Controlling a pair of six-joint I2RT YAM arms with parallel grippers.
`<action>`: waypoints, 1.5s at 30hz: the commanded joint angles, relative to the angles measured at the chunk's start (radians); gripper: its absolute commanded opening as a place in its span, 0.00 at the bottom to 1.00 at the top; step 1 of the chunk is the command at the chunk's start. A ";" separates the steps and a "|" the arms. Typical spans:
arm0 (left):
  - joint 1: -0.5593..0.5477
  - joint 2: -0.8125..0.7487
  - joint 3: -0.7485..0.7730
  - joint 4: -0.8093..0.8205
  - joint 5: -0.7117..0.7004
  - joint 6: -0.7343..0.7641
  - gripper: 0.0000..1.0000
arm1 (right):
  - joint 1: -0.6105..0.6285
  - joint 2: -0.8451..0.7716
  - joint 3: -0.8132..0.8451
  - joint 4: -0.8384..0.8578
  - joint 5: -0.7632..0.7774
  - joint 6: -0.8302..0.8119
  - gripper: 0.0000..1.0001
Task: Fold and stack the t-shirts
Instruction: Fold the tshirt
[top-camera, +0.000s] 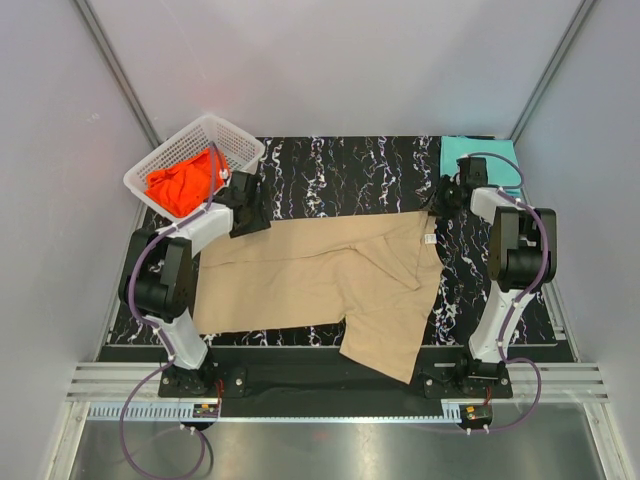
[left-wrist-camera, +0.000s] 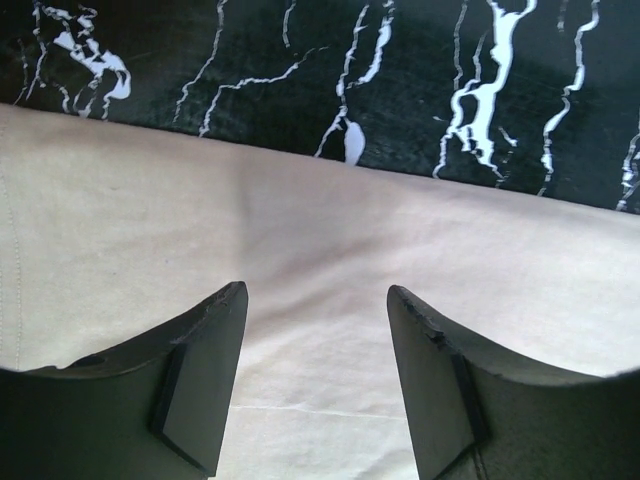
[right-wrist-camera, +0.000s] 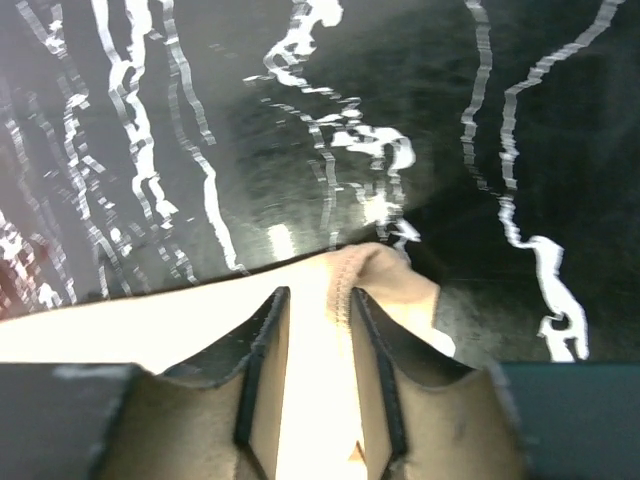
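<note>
Under the right claw (right-wrist-camera: 318, 296), slightly parted, lies the tan t-shirt (right-wrist-camera: 150, 325).

A white lattice basket (top-camera: 243, 150) sits at the far-left corner of a black, white-veined mat (top-camera: 340, 170). A metal rail (top-camera: 330, 410) runs along the near edge.

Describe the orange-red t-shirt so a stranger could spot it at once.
Start at the black marbled table; a white lattice basket stands at its far left corner. The orange-red t-shirt lies crumpled inside it. It alone sits in a container: the tan t-shirt is spread mid-table, the teal t-shirt lies at the far right corner.
</note>
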 joint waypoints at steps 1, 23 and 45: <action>-0.005 -0.043 0.043 -0.005 0.043 0.025 0.64 | -0.004 -0.057 0.043 0.012 -0.080 -0.045 0.39; -0.010 -0.227 0.027 -0.063 -0.075 0.123 0.64 | -0.007 0.036 0.147 -0.249 0.205 -0.093 0.00; -0.012 -0.192 0.009 -0.056 -0.023 0.121 0.64 | -0.061 -0.099 0.101 -0.297 0.109 -0.099 0.37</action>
